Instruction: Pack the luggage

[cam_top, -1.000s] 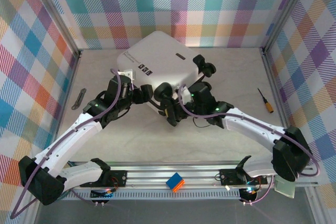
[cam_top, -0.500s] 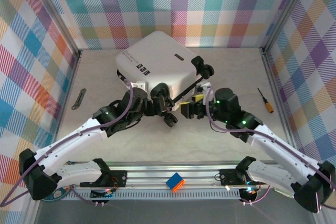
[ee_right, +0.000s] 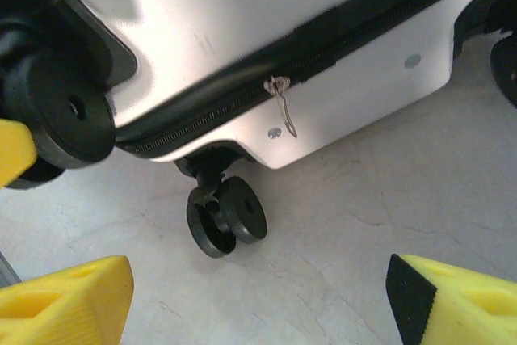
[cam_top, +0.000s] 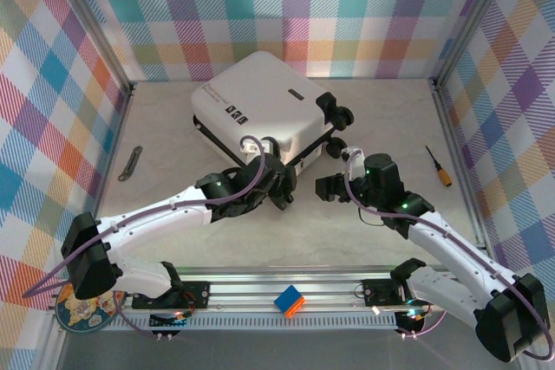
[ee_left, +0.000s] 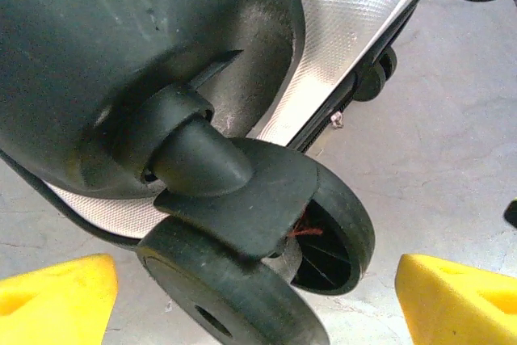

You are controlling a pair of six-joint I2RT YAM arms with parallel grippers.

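The white luggage (cam_top: pixel 260 106) lies closed and flat at the back middle of the table, wheels toward the right. Its black zipper seam (ee_right: pixel 242 90) is shut, with a small metal pull (ee_right: pixel 283 111) hanging from it. My left gripper (cam_top: pixel 276 181) is open at the near corner of the case. A black double wheel (ee_left: pixel 266 264) sits between its spread yellow fingertips (ee_left: pixel 48 296) without being pinched. My right gripper (cam_top: pixel 328 186) is open just right of that corner, over bare table. Another wheel (ee_right: pixel 226 217) stands ahead of its fingertips (ee_right: pixel 69 296).
A screwdriver (cam_top: pixel 436 165) lies near the right wall and a small metal strip (cam_top: pixel 131 163) near the left wall. A blue and orange block (cam_top: pixel 290 301) rests on the front rail, and a patterned disc (cam_top: pixel 87 308) lies at the front left corner.
The left arm slid right along the case's near edge to the corner wheel. The right arm drew back to the right, off the case, and its jaws opened.
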